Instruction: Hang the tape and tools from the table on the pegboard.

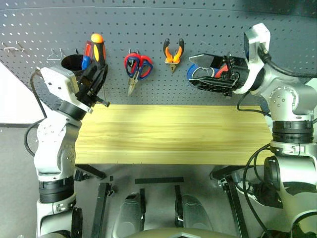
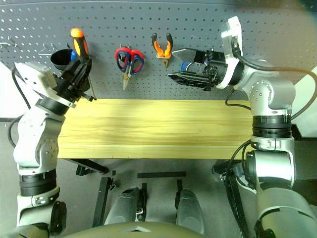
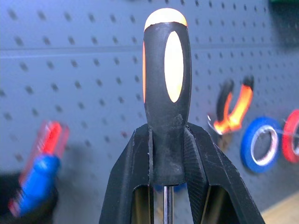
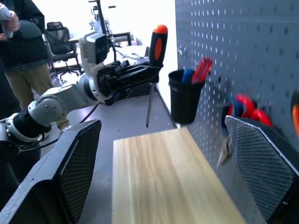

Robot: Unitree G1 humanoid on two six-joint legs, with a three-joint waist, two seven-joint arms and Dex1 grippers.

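Left gripper (image 1: 97, 79) clamps the screwdriver (image 1: 98, 49) upright, upper left, beside the black cup (image 1: 73, 63); right gripper (image 1: 210, 74) gapes empty.

Head pair overhead — wrists close, sharing pegboard (image 1: 208, 29).

Even indoor light, blown-out white background (right wrist view), blurred pegboard (image 3: 70, 70) tools
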